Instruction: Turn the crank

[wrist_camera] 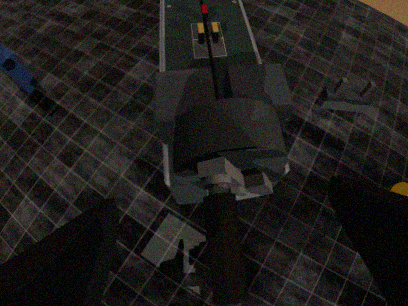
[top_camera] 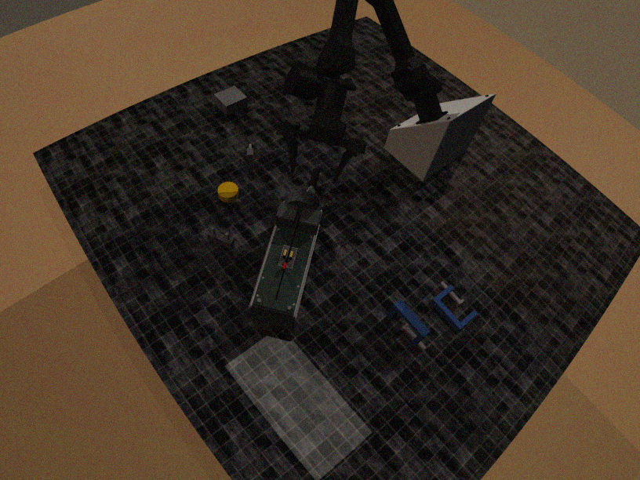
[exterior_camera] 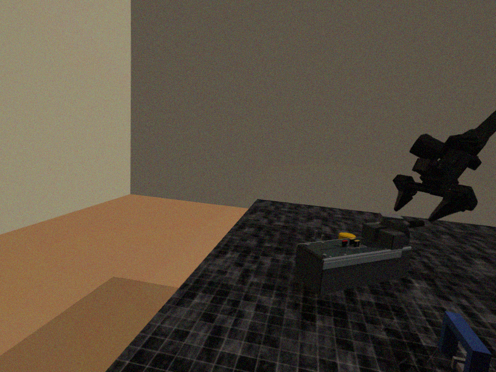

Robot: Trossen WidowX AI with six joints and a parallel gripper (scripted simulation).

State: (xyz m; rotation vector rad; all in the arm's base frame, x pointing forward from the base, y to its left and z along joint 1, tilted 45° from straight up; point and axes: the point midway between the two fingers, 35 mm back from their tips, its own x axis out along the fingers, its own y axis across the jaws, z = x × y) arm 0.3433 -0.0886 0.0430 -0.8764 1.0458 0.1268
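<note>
The machine (top_camera: 281, 281) (exterior_camera: 352, 260) (wrist_camera: 200, 49) is a long dark green box with silver rails on the chequered mat. Its red pointer (top_camera: 284, 264) (exterior_camera: 344, 241) (wrist_camera: 204, 9) sits just past the two brass marks (top_camera: 290, 252) (exterior_camera: 354, 241) (wrist_camera: 207, 29), on the side away from the crank. The crank housing (top_camera: 300, 212) (exterior_camera: 384, 234) (wrist_camera: 227, 129) is at the machine's far end, with the handle (top_camera: 311, 190) (wrist_camera: 227, 179) sticking out. My gripper (top_camera: 318, 168) (exterior_camera: 414, 214) (wrist_camera: 220, 229) is open and empty. It hovers just above and behind the crank end, apart from the handle.
A yellow puck (top_camera: 227, 190) (exterior_camera: 346, 235) (wrist_camera: 400, 188) lies left of the crank end. A white wedge (top_camera: 439, 136) stands at the back right. Two blue brackets (top_camera: 411, 320) (top_camera: 455, 307) lie to the right. A pale translucent pad (top_camera: 296, 408) lies in front, and a small grey block (top_camera: 230, 96) at the back.
</note>
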